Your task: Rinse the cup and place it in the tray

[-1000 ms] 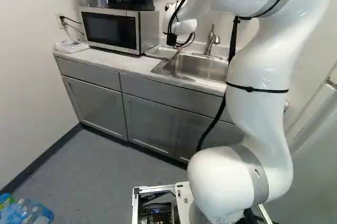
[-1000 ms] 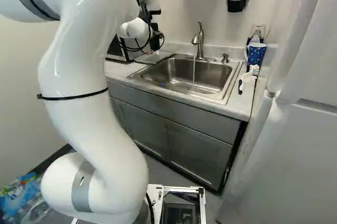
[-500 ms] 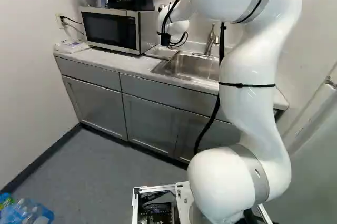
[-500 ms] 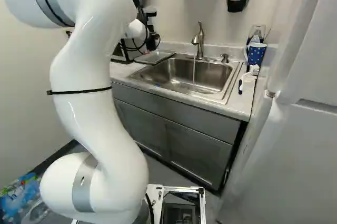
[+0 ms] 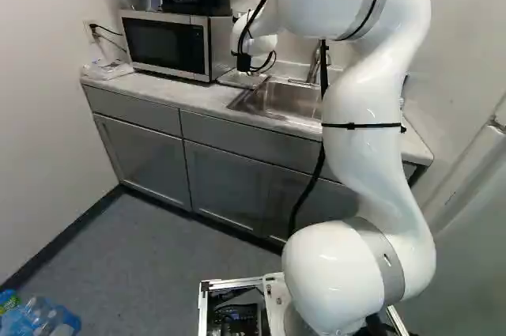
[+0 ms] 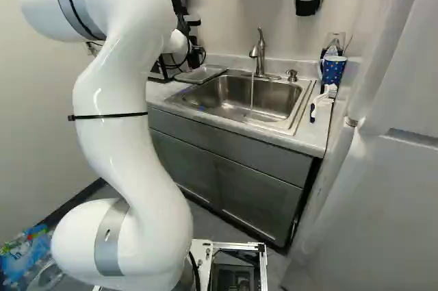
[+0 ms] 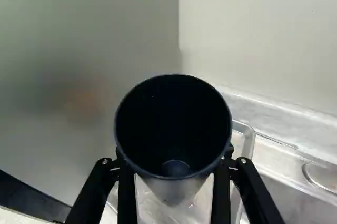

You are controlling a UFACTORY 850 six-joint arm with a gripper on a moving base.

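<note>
Pale counter [image 5: 170, 93] runs along the wall, with running water falling into its steel sink [image 6: 239, 99]. A microwave [image 5: 166, 45] stands farther left; between them lies the metal tray [image 6: 200, 74]. Above it, the end effector's [image 5: 244, 62] parted fingers clamp the dark cup [image 7: 174, 124] from both sides.
</note>
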